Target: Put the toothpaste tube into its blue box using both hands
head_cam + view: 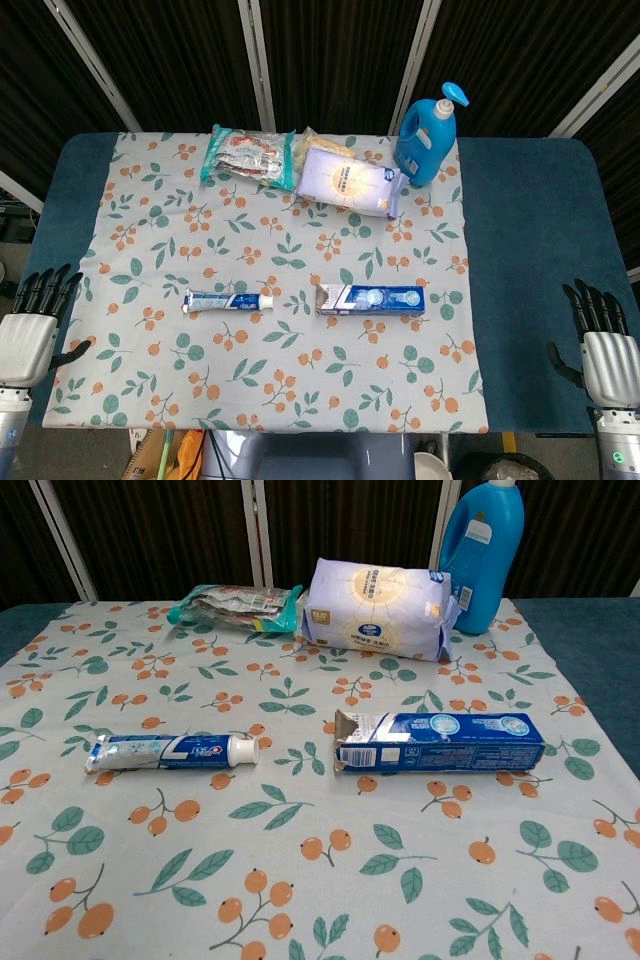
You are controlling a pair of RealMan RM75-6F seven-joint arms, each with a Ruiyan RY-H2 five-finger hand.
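Observation:
A blue-and-white toothpaste tube (228, 300) (172, 751) lies flat on the floral cloth, its white cap pointing right. To its right lies the blue box (370, 298) (438, 741), with its open flap end facing the tube's cap across a short gap. My left hand (32, 330) hangs at the table's left edge, fingers spread and holding nothing. At the right edge my right hand (600, 350) is likewise spread and empty. Both hands are far from tube and box, and neither shows in the chest view.
Along the back of the cloth (300, 390) (300, 880) stand a blue detergent bottle (428, 135) (484, 550), a pale purple tissue pack (350, 180) (378, 605) and a snack packet (243, 155) (235, 606). Dark blue tabletop (535, 250) flanks the cloth.

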